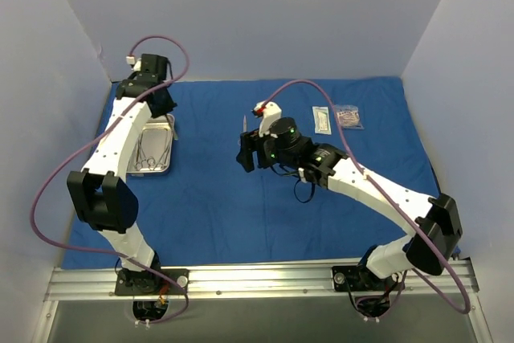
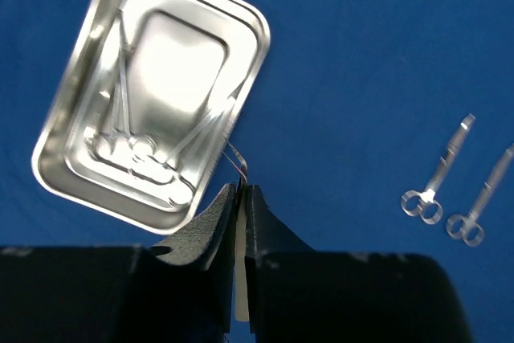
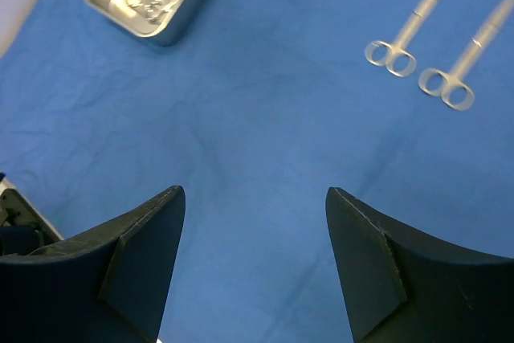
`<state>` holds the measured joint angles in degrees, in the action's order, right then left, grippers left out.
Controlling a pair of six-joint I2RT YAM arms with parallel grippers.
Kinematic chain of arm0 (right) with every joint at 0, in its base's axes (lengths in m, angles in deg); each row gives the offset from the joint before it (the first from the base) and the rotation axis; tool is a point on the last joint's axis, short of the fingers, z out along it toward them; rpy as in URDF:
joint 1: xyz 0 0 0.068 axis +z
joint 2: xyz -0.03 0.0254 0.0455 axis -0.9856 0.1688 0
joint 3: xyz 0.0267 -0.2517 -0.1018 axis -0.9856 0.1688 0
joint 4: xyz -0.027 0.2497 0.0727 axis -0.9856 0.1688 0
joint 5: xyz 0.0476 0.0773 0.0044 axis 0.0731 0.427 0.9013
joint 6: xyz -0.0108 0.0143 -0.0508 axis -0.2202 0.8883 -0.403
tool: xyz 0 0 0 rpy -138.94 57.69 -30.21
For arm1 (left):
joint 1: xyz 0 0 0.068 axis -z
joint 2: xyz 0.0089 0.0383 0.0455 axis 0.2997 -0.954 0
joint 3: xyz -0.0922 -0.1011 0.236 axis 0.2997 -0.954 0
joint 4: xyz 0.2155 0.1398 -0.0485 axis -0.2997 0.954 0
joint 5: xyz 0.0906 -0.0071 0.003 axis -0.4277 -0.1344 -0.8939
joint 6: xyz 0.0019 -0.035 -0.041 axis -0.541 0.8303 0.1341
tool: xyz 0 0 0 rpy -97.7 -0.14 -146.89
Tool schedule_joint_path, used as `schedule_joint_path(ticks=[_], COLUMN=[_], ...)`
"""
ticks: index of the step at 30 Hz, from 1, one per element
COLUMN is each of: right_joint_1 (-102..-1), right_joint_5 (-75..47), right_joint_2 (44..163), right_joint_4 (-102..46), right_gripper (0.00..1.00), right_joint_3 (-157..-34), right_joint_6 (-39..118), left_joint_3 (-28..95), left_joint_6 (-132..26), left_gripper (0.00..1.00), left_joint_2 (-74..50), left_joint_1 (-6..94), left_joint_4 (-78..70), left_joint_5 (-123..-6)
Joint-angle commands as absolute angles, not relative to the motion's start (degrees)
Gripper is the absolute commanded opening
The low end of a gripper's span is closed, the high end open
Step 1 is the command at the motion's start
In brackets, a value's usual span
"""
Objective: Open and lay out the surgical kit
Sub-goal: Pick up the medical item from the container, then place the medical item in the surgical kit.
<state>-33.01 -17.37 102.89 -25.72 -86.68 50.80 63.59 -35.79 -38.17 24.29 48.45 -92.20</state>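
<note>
The royal-blue cloth wrap (image 1: 209,198) lay spread flat beneath both grippers. The steel tray (image 2: 177,62) sat on it just ahead and to the left of the left gripper (image 2: 241,189), its near corner almost under the fingertips. More clamps (image 2: 140,150) lay in a heap inside the tray. The right gripper (image 3: 255,198) hovered over bare cloth with its fingers spread wide and nothing between them; from there the tray was far ahead to the left. Two scissor-handled clamps (image 3: 391,55) rested side by side on the cloth ahead and to the right of that gripper, ring handles toward it, well apart from the tray. Two small packets (image 1: 322,119) lay beyond the right gripper, next to each other. The left gripper was pinched tight on the thin tweezers (image 2: 238,168), whose tips poked out past its fingertips.
</note>
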Motion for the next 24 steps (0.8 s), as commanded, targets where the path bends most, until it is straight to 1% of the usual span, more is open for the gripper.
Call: schedule_joint_path(ticks=[1, 6, 8, 12, 20, 24], right_joint_1=[-29.41, -25.71, -24.13, -22.01, -19.11, -18.06], right_joint_5=[-21.09, -23.46, -25.57, -28.12, -31.28, -35.40], right_joint_2=[105.99, 111.35, 112.59, 115.58, 118.40, 119.28], right_joint_4=[-30.41, -33.75, -35.25, -38.06, -39.91, -39.91], right_gripper=[0.66, 0.65, 0.64, 0.63, 0.58, 0.54], right_joint_3=[-90.88, -94.31, -95.46, -95.81, -97.92, -98.97], right_joint_6=[49.17, 47.33, 46.45, 46.27, 44.60, 43.72], left_joint_3=[64.39, 60.35, 59.64, 59.38, 58.15, 57.79], left_joint_6=[-26.26, -17.66, -15.45, -13.24, -12.18, -12.10], left_gripper=[0.02, 0.02, 0.02, 0.02, 0.02, 0.02], left_joint_2=[-33.56, -28.47, -27.06, -25.82, -23.98, -23.89], left_joint_1=[30.34, 37.12, 40.45, 43.80, 46.44, 47.23], left_joint_4=[56.22, 57.89, 57.98, 58.86, 59.39, 60.00], left_joint_5=[-93.79, -93.17, -93.52, -94.83, -97.38, -98.09])
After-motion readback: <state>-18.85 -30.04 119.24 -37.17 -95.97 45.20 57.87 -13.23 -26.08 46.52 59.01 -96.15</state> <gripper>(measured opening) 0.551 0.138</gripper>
